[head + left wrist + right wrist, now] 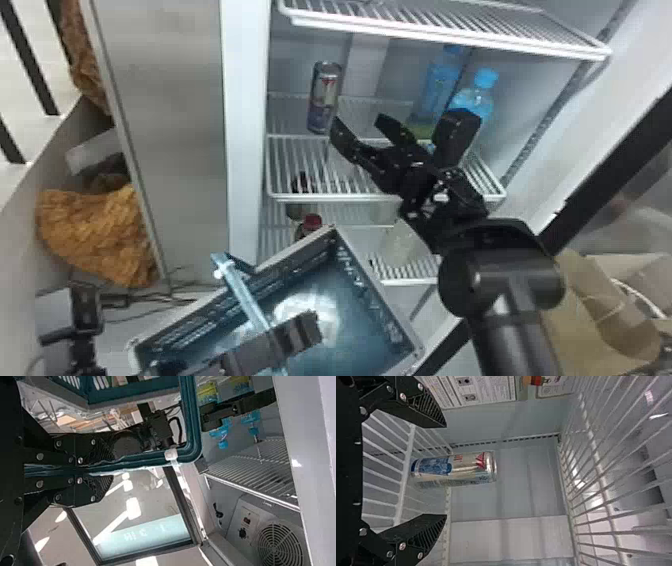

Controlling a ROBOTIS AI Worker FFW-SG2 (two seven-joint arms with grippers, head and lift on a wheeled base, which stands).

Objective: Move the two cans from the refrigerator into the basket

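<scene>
Nearest, the left gripper (pixel 105 470) has its jaws closed on the handle (pixel 245 292) of the basket (pixel 378 287), presumably to keep it steady and hanging where a can could be lowered in. The basket's open mouth faces up, just outside the refrigerator (pixel 245 125) and below the middle shelf (pixel 340 199) – likely so the carry is short.

Beyond it, the right gripper (pixel 358 121) is at that shelf, its jaws wide and empty; the spread would let them go either side of a can. One can (pixel 324 97) stands upright there, its side free to be gripped, with the fingers nearly level with it. Where the second is, I cannot tell. The next move calls for a straight approach before closing – a skewed one might tip the can. Farther back on the right stand blue-capped bottles (pixel 475 97), best left alone.
</scene>
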